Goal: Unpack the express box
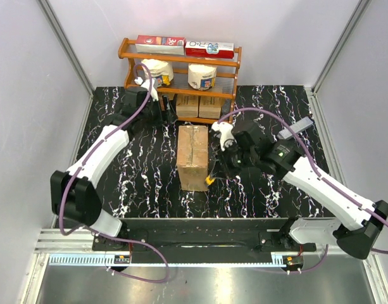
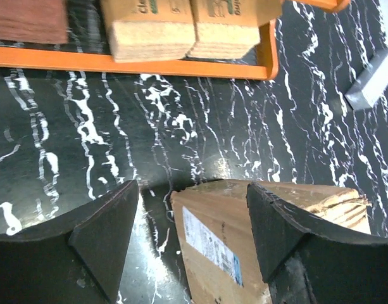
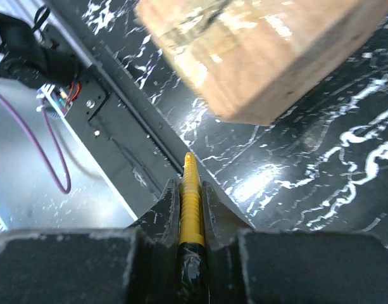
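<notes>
Right gripper (image 3: 190, 190) pinches a yellow tool (image 3: 191, 212) just beside the near end of the express box (image 1: 195, 155) (left gripper (image 2: 192, 196) gapes empty).

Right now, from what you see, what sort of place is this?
Probably a robotics test cell: white panels enclose a black marbled table, with a left arm and right arm bolted at its near edge.

Taped brown express box (image 1: 195, 156), mid-table

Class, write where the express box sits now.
In the top view, the express box stands centred on the table, just in front of the orange shelf, a yellow tool by its near right corner.
</notes>
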Available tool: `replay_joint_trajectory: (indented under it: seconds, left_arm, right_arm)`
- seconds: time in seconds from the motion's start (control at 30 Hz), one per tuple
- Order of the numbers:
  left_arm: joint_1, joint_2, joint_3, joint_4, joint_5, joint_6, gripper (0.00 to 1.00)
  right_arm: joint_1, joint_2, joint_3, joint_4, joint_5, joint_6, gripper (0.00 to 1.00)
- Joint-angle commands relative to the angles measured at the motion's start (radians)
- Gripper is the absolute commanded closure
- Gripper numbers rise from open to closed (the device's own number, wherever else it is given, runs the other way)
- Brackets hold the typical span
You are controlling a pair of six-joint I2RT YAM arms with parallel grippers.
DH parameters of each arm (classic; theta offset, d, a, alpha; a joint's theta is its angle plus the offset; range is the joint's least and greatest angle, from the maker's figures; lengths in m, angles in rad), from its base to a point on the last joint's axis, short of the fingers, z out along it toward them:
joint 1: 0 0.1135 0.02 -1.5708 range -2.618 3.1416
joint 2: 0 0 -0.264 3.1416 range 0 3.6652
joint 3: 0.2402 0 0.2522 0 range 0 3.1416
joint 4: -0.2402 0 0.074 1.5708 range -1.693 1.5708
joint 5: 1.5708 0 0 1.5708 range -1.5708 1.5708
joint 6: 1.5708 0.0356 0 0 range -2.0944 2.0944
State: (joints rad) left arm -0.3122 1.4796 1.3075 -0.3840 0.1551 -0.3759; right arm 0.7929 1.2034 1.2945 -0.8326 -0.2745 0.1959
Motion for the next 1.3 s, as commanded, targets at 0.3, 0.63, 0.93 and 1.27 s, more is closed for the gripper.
replay_joint_trajectory:
  seconds: [0.3,0.63,0.93,1.27]
  left_arm:
    - [0.001,0.119,0.001,0.171,0.426,-0.050,0.27]
    - [0.001,0.139,-0.054,0.310,0.552,-0.112,0.23]
    - [0.001,0.076,-0.198,0.418,0.716,-0.092,0.31]
    - [0.001,-0.080,-0.344,0.387,0.643,-0.052,0.37]
  right_arm:
    - [0.123,0.188,-0.006,0.224,-0.026,0.030,1.00]
    - [0.123,0.196,-0.044,0.230,0.122,0.059,1.00]
    - [0.121,0.163,-0.075,0.225,0.262,0.122,1.00]
    - [0.082,0.127,-0.093,0.193,0.396,0.188,1.00]
